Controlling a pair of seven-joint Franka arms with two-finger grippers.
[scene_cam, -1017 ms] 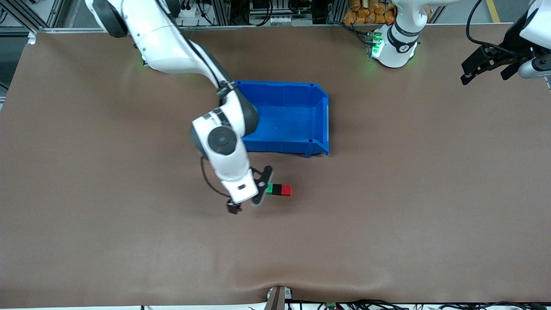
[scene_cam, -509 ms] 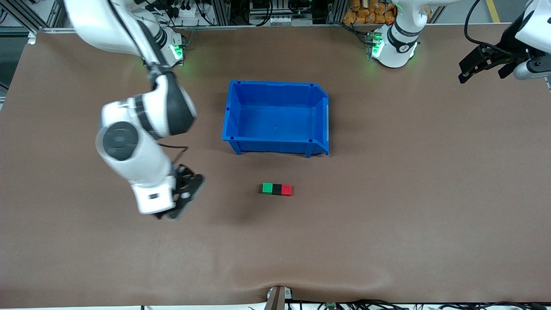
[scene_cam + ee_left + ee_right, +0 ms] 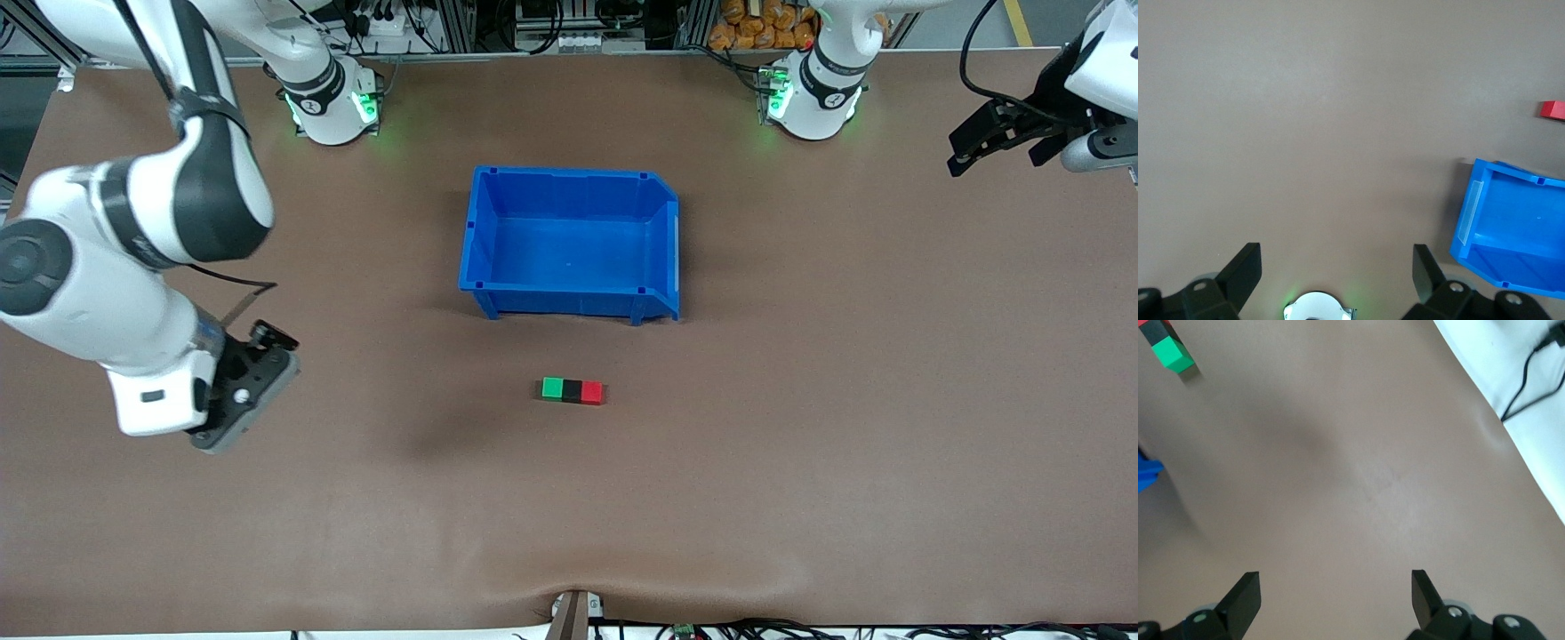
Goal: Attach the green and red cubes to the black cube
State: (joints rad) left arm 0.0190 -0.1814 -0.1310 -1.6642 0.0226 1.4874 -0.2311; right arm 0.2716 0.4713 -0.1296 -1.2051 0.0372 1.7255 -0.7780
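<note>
Swung away from the cubes, the right gripper (image 3: 233, 404) now hangs over bare table at its own arm's end, jaws wide and empty. Green cube (image 3: 552, 388), black cube (image 3: 572, 390) and red cube (image 3: 592, 392) sit joined in a row, nearer the camera than the blue bin (image 3: 569, 304). Waiting at its table end, the left gripper (image 3: 996, 133) is spread, holding nothing.

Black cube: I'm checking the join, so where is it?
In the front view, the black cube sits between the green cube and red cube, nearer the camera than the blue bin.
</note>
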